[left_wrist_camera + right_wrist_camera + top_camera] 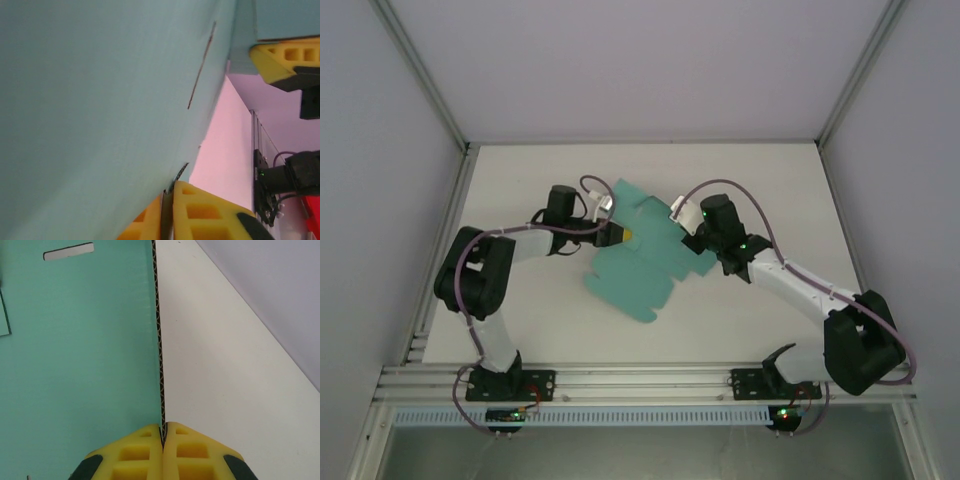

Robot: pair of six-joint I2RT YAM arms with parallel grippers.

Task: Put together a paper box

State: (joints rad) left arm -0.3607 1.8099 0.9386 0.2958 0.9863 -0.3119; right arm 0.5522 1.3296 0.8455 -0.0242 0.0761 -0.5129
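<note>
The paper box (638,270) is a flat teal-green die-cut sheet with flaps, lying across the middle of the table and lifted between the two arms. My left gripper (624,234) is at the sheet's left side. In the left wrist view its yellow fingers (200,215) are shut on the card's (100,100) corrugated edge. My right gripper (695,238) is at the sheet's right side, and its yellow pads (145,450) are pinched shut on the card's (75,365) edge. The right gripper's yellow fingers (280,57) also appear at the top right of the left wrist view.
The white table (770,180) has bare room behind and to the right of the sheet. Grey walls enclose three sides. An aluminium rail (640,380) with both arm bases runs along the near edge. A cut slot (68,251) marks the card panel.
</note>
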